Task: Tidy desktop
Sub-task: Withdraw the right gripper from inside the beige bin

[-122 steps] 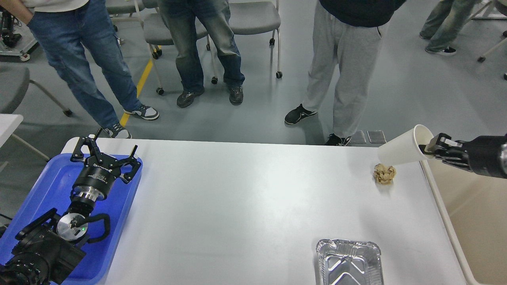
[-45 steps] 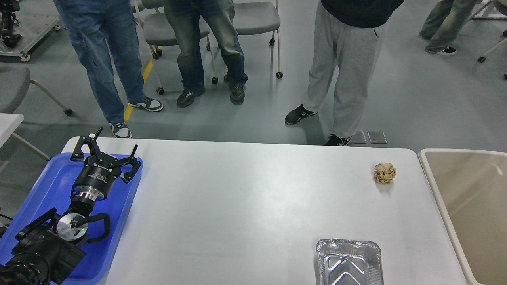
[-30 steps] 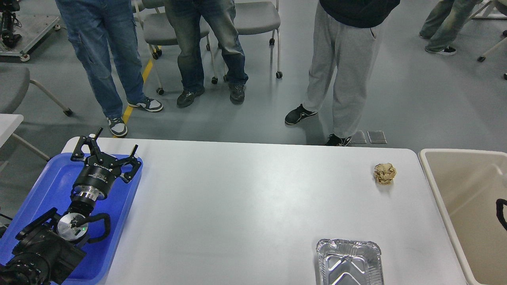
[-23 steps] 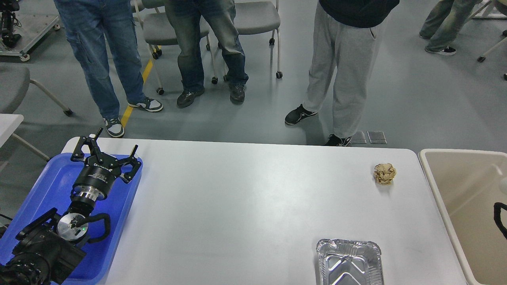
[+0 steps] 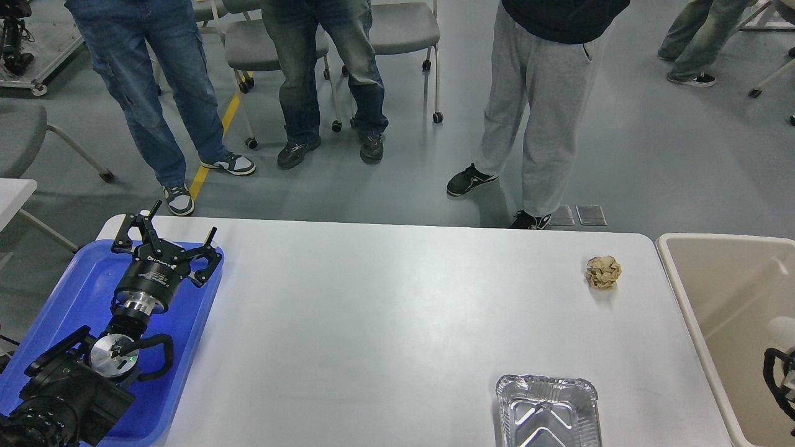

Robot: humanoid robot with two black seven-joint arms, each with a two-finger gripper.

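Note:
The white desktop point(image 5: 397, 323) fills the lower view. A crumpled brown paper ball point(image 5: 603, 272) lies near its far right corner. An empty foil tray point(image 5: 548, 411) sits at the front edge, right of centre. My left gripper point(image 5: 168, 231) is open and empty above the far end of the blue tray point(image 5: 74, 292). Only a black part of my right arm point(image 5: 780, 379) shows at the right edge, over the beige bin point(image 5: 683, 298); its fingers cannot be made out. A pale white shape point(image 5: 784, 327) shows inside the bin just above it.
Several people stand on the floor beyond the table's far edge, with wheeled chairs point(image 5: 397, 28) behind them. The blue tray overhangs the table's left end and the bin stands against its right end.
My right gripper held a white paper cup above the paper ball, then swung out to the right. A part of that arm now shows lower at the right edge. The left arm has not moved.

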